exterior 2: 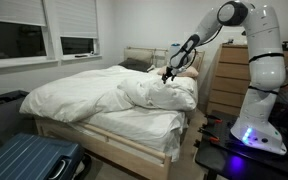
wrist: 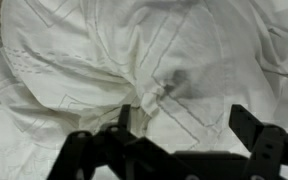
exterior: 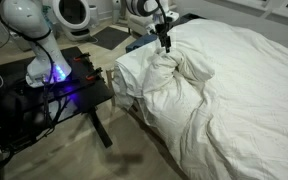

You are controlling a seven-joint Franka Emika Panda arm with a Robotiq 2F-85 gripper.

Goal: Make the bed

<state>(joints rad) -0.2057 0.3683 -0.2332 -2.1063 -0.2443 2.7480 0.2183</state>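
Observation:
The bed (exterior: 234, 90) is large and covered by a puffy white duvet, which is bunched into a rumpled heap (exterior: 164, 75) near one end; it shows in both exterior views (exterior 2: 94, 95). My gripper (exterior: 165, 42) hangs just above the top of this heap (exterior 2: 167, 74). In the wrist view the two black fingers (wrist: 184, 125) stand wide apart, open, with creased white duvet fabric (wrist: 154, 60) right below and between them. Nothing is gripped.
A black metal-legged table (exterior: 79, 95) with blue-glowing electronics holds my base beside the bed. A wooden dresser (exterior 2: 224, 80) stands by the headboard. A blue suitcase (exterior 2: 29, 160) lies on the floor at the bed's foot. Windows (exterior 2: 44, 30) are behind.

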